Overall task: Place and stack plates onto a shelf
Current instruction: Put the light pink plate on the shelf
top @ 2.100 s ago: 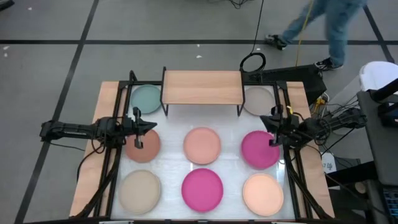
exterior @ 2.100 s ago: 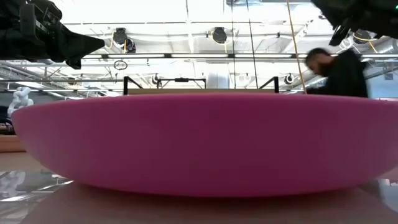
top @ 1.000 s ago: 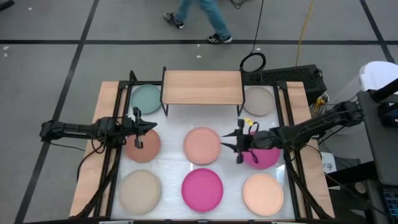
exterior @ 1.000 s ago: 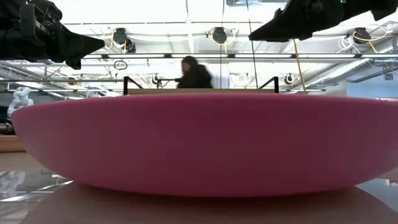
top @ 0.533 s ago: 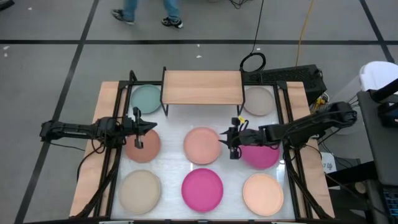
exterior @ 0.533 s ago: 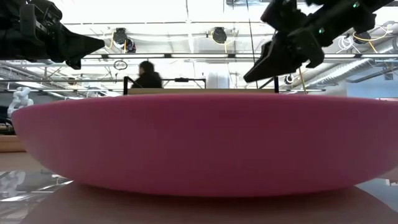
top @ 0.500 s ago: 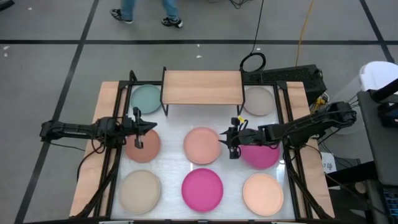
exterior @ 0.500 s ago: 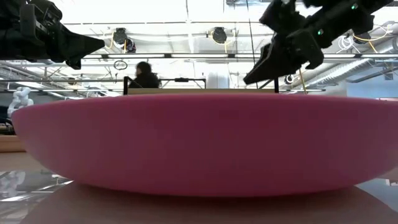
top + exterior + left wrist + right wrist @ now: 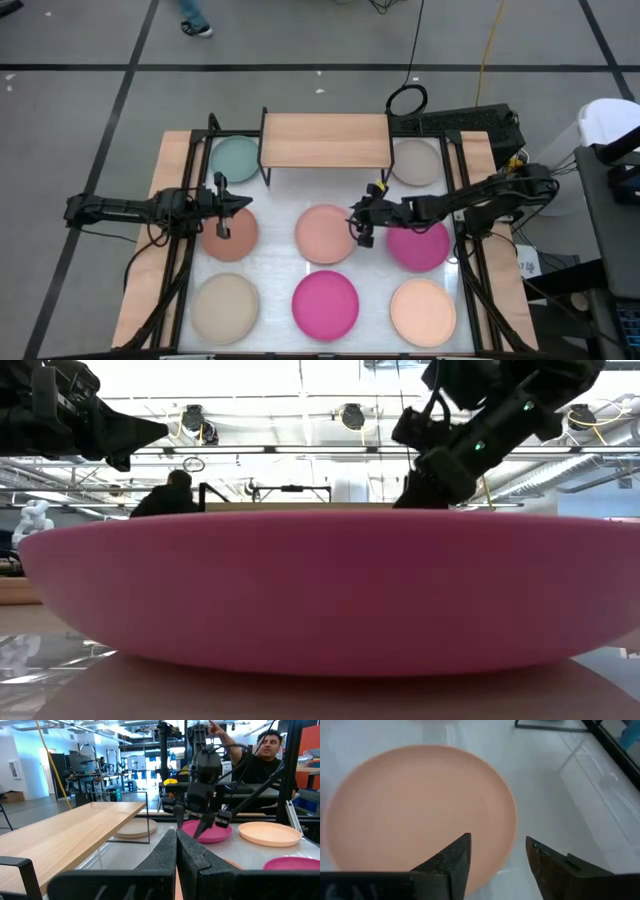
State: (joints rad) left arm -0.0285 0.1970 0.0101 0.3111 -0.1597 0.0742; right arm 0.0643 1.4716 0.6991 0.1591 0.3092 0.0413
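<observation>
High view: plates (image 9: 325, 234) on white table (image 9: 275, 270)

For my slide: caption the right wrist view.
Right gripper, fingers open, poised above the peach plate's rim on the white table.

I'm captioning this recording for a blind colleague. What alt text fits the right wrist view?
The right gripper hangs open just above the near rim of a round flat matte peach-pink plate, one dark finger over the plate, the other past its edge. The plate lies on the glossy white tabletop, beside a thin black metal shelf leg.
</observation>
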